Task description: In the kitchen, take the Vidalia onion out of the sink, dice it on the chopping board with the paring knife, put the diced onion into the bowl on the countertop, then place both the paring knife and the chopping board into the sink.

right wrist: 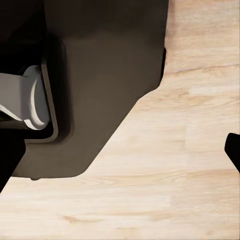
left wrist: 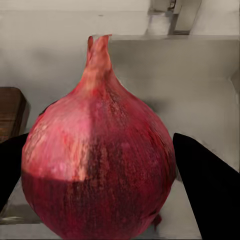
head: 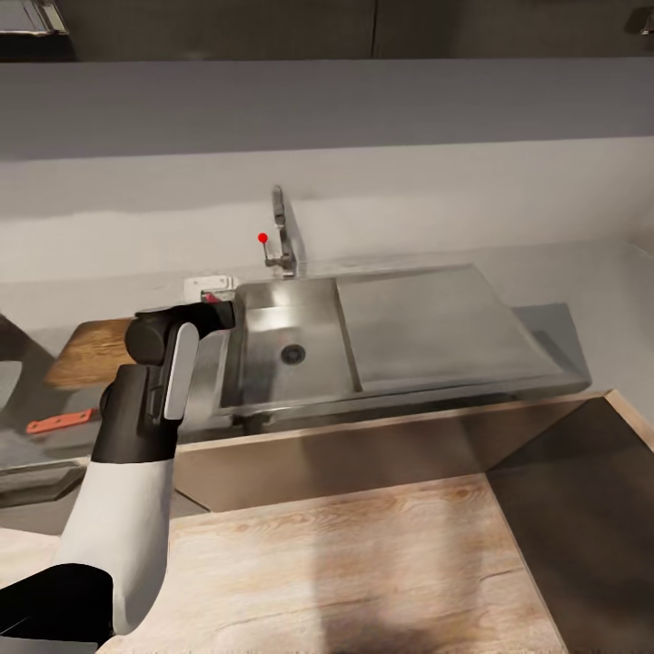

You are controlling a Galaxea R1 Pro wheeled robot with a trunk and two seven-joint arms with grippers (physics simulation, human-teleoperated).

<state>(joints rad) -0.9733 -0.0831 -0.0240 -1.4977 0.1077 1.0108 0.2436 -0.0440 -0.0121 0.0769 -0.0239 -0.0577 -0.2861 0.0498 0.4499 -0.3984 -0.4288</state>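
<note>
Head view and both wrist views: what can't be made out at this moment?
- Head view: the left hand and its onion are hidden behind the arm's wrist housing.
- Head view: the chopping board is partly covered by that arm.
- Left wrist view: the onion blocks the hand's contact points.
- Right wrist view: the right hand's state is unreadable.

Pale grey plastered wall [head: 363, 109] behind; dark grey upper cabinets [head: 272, 27] above. Light wood-plank floor [head: 345, 572] below, unevenly lit.
</note>
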